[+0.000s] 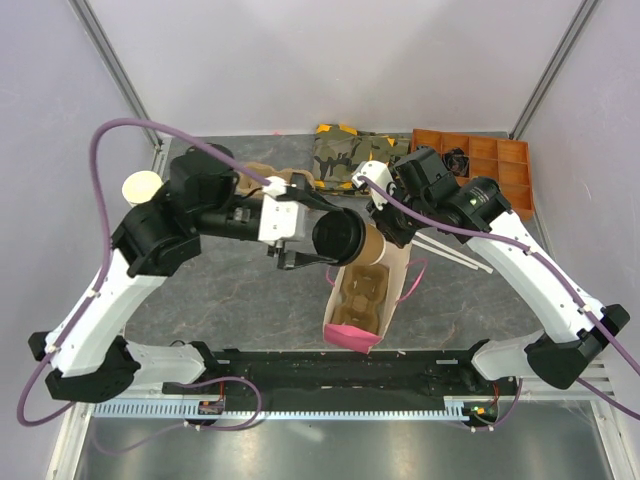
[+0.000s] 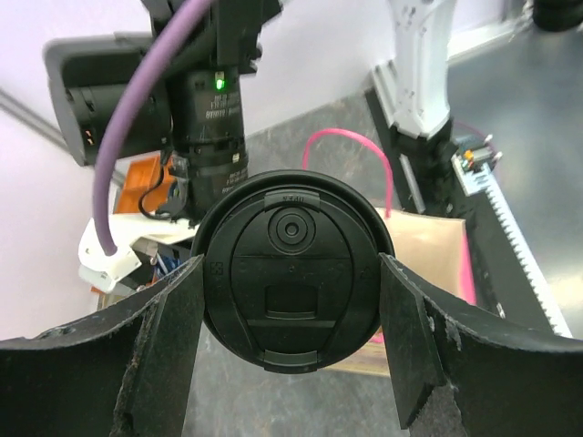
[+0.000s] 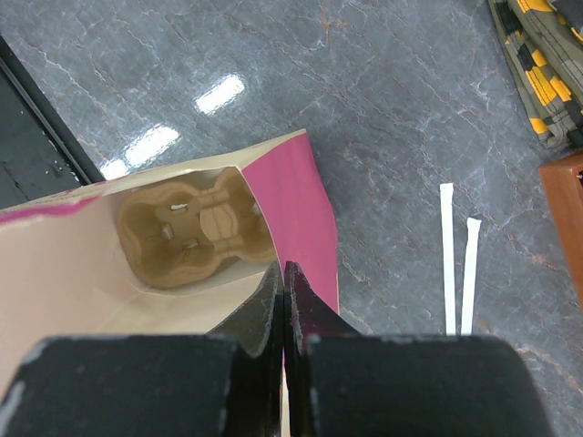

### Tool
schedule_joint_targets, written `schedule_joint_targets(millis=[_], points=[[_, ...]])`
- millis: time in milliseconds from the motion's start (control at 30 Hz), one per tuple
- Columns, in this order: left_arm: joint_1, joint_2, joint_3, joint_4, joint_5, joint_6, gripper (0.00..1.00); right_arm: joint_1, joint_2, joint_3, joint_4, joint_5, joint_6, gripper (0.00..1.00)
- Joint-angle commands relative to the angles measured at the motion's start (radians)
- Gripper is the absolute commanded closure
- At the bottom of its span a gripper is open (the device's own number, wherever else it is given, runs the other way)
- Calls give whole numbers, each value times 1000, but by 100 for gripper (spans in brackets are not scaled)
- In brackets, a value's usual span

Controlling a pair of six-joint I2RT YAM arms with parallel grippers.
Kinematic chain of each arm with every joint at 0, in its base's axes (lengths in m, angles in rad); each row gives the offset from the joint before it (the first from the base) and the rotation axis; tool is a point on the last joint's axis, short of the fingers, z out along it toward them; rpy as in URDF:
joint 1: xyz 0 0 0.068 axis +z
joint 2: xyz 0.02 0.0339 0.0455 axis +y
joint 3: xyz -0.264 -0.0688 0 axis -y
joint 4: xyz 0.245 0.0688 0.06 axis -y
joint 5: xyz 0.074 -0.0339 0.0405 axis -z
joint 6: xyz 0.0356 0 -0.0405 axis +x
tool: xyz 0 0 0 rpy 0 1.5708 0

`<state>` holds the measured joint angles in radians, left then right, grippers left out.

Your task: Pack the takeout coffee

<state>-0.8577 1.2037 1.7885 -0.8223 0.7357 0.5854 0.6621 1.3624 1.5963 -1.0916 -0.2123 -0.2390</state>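
**Cup held at the bag's mouth, not yet packed**

The coffee cup is gripped by the left gripper at the middle of the top view. Its lidded end is clamped between two widely spread fingers, and the black lid is turned toward the wrist camera. The cup is carried on its side just above the upper, open end of the paper bag and is not yet inside.

The bag's rim is pinched by the right gripper, whose jaws are fully closed on the paper, so that the mouth is held open. Inside the bag a moulded cup carrier can be seen, with its wells empty.

Insertion is judged to be the step in hand. Next, the cup would need to be lined up with a well and lowered into it before the grip is released. Two wrapped straws are seen lying on the table at the right of the right wrist view.
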Motion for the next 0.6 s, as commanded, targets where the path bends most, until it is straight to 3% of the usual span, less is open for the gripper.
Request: schedule_joint_targets(millis=[0,233,567], points=[[-53,49,54,-26,-151,82,56,4,-14,39,15,-2,12,100],[-161,95,61,-69,-252,123,56,4,-10,31,13,11,9,100],[-198,140,12,-92,-352,169,56,4,-19,65,-11,7,17,100]])
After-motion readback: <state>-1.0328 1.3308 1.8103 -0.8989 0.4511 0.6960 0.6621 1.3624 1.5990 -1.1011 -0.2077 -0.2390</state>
